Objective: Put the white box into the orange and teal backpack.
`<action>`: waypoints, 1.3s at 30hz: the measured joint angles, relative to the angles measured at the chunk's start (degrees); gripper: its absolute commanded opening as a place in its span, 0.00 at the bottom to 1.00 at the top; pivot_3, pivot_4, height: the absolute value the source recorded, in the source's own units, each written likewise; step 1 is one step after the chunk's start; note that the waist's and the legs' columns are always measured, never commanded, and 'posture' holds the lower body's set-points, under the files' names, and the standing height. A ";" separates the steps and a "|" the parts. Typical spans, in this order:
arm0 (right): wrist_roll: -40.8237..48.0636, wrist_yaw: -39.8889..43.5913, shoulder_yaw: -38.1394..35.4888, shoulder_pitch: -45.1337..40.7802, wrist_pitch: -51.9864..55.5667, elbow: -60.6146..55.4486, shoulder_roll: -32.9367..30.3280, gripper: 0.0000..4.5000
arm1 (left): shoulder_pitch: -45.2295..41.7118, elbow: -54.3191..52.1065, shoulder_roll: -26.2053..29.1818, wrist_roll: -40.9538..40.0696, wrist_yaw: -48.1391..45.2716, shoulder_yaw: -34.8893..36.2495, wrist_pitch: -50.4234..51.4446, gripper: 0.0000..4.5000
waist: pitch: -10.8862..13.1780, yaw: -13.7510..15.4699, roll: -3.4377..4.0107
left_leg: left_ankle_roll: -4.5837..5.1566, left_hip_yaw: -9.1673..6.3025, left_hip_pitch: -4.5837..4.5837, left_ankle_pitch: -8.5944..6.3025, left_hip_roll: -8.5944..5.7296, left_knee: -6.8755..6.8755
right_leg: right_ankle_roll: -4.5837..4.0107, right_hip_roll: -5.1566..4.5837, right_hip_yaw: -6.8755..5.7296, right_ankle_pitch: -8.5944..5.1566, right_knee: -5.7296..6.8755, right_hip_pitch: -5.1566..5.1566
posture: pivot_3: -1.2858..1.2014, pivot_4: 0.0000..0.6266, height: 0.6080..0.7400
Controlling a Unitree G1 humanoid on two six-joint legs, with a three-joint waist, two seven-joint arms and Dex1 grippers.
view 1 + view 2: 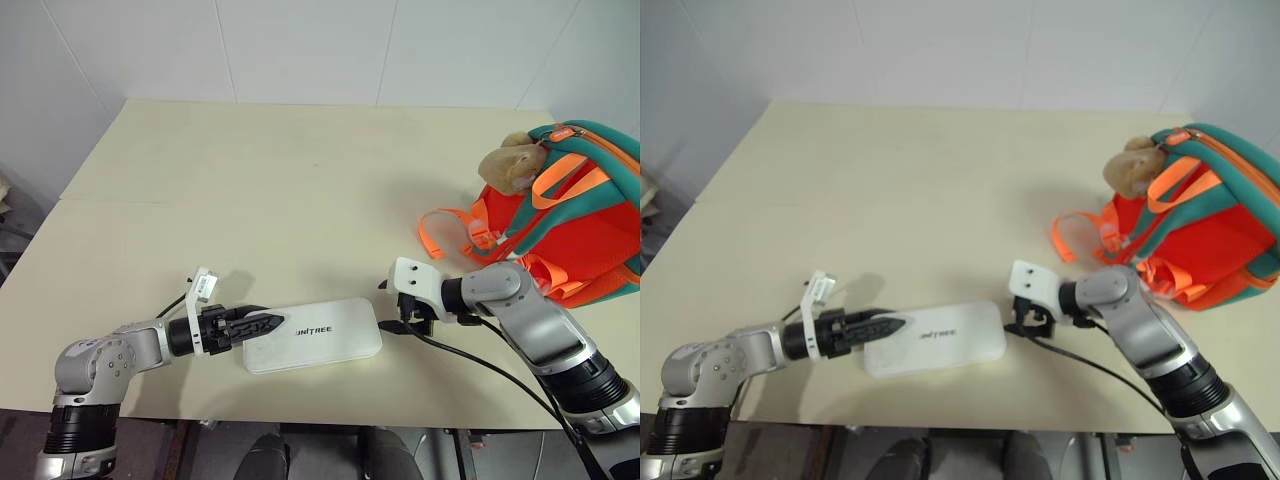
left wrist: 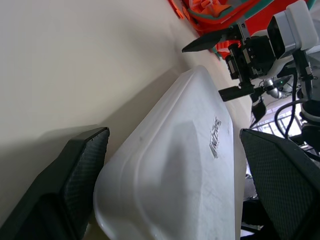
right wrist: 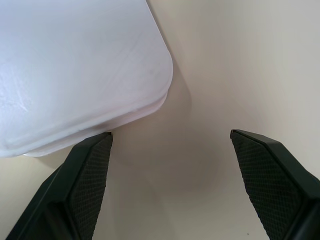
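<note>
Our left claw (image 1: 262,324) gapes wide, fingers straddling the near end of the box (image 1: 312,348), while our right claw (image 1: 392,306), just as wide, sits at the far end with one corner barely inside its reach. The box lies flat near the front edge of the table (image 1: 250,190), the backpack (image 1: 565,205) well off to our right. For a good lift, we judge both claws should settle squarely over the ends before closing together.
</note>
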 measured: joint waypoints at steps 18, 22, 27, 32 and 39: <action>0.06 0.06 0.73 0.07 -0.61 -0.07 0.07 1.00 | 11.42 -0.14 10.33 -3.43 -0.92 12.49 1.73 0.99 | 0.00 -1.55 0.00 | 0.29 0.53 0.21 -0.16 0.07 -0.11 | 0.01 0.07 0.50 0.11 -0.08 -0.06 | 0.52 0.24 1.00; 0.09 0.08 0.78 0.13 -0.49 -0.32 0.08 1.00 | 16.31 -4.38 10.38 -6.83 -0.74 14.77 4.54 0.99 | 0.00 -1.50 0.01 | 0.30 0.62 0.22 -0.20 0.07 -0.12 | 0.02 0.07 0.61 0.11 -0.15 -0.08 | 0.52 0.24 1.00; 0.12 0.09 0.79 0.48 -0.32 -0.80 0.08 1.00 | 20.04 -9.80 7.22 -11.76 2.14 15.60 7.99 0.99 | 0.00 -1.27 0.00 | 0.35 0.68 0.21 -0.26 0.06 -0.08 | 0.06 0.06 0.69 0.14 -0.21 -0.07 | 0.52 0.24 1.00; 0.11 0.16 0.87 0.49 -0.31 -0.80 0.16 1.00 | 19.12 -10.42 4.49 -13.55 5.57 15.15 8.07 0.99 | 0.00 -0.87 0.00 | 0.37 0.69 0.22 -0.26 0.04 -0.02 | 0.10 0.07 0.72 0.20 -0.20 -0.06 | 0.52 0.24 1.00; 0.13 0.39 0.90 0.48 -0.23 -0.80 0.26 1.00 | 16.87 -9.99 2.00 -14.92 8.57 13.81 7.99 0.99 | -0.01 -0.12 0.00 | 0.35 0.73 0.21 -0.25 0.04 -0.01 | 0.10 0.08 0.75 0.23 -0.21 -0.07 | 0.52 0.24 1.00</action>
